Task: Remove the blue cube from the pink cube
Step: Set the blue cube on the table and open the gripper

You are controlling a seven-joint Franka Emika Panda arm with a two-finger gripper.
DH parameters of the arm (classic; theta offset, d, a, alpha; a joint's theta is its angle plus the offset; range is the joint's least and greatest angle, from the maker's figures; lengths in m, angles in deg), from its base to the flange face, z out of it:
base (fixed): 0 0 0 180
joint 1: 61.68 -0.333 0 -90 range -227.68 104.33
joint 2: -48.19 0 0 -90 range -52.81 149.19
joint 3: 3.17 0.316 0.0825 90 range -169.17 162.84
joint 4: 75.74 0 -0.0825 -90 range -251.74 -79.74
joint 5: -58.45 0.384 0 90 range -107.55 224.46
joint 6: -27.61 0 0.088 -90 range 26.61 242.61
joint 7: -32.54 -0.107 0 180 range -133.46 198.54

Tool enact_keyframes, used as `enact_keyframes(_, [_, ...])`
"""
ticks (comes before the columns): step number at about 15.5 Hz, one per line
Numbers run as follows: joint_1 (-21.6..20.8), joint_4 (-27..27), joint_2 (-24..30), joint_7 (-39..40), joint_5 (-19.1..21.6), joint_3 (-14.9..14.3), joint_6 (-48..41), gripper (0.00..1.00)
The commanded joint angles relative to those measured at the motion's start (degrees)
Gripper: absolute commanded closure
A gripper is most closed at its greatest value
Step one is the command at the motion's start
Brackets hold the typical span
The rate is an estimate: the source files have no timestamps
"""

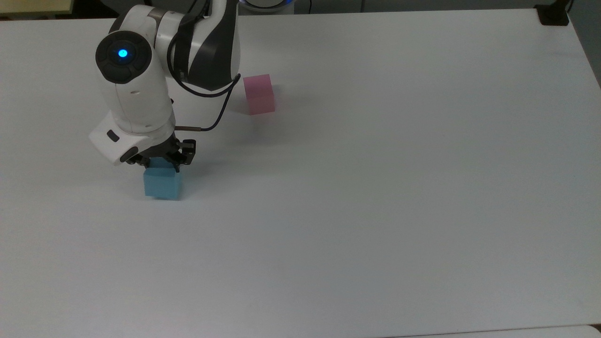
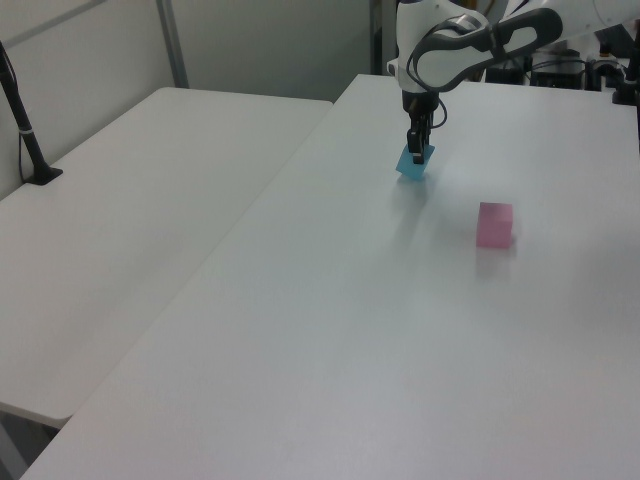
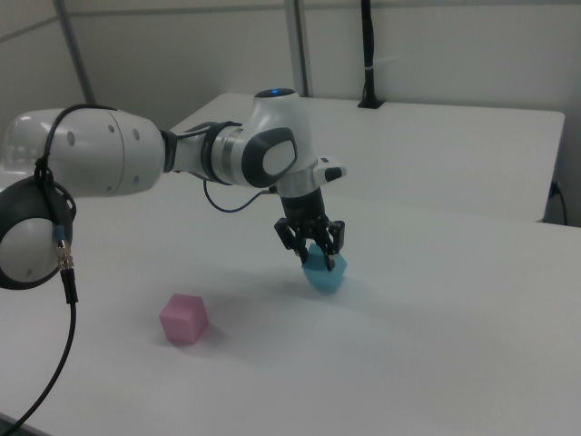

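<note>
I see the small light-blue matte cube (image 1: 162,184) pinched between the two black fingers of the arm's gripper (image 1: 163,158), which comes down on it from above. In the right view the same blue cube (image 3: 323,270) sits tilted in the grip (image 3: 311,245), one corner pointing down, at or just above the white tabletop (image 1: 375,188); I cannot tell whether that corner touches the surface. A faint shadow lies right beneath it.

The small pale-pink matte cube (image 1: 258,94) rests flat on the table by itself, well apart from the blue one. In the top view it lies up and to the right of the blue cube; in the left view the pink cube (image 2: 494,224) is lower and to the right of the blue cube (image 2: 412,163); in the right view it (image 3: 183,318) is down and to the left.

The white arm (image 1: 136,94) with its lit blue ring reaches over the table, a black cable (image 1: 213,110) looping beside the wrist. In the left view the gripper (image 2: 415,152) hangs straight down from the bent arm.

A second white table (image 2: 130,200) stands beside the first in the left view.
</note>
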Motion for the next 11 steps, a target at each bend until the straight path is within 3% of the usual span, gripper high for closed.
enact_keyframes(1, [0.2, 1.2, -2.6, 0.3, -1.8, -0.2, 3.9, 0.46])
enact_keyframes(2, [0.2, 1.1, -2.9, -0.2, -1.9, -0.2, 4.8, 0.15])
enact_keyframes(3, [0.2, 1.1, -2.8, -0.6, -2.0, -0.2, 5.0, 0.00])
enact_keyframes(11, [0.0, 0.9, -0.8, -0.9, -3.6, -0.1, 4.8, 0.00])
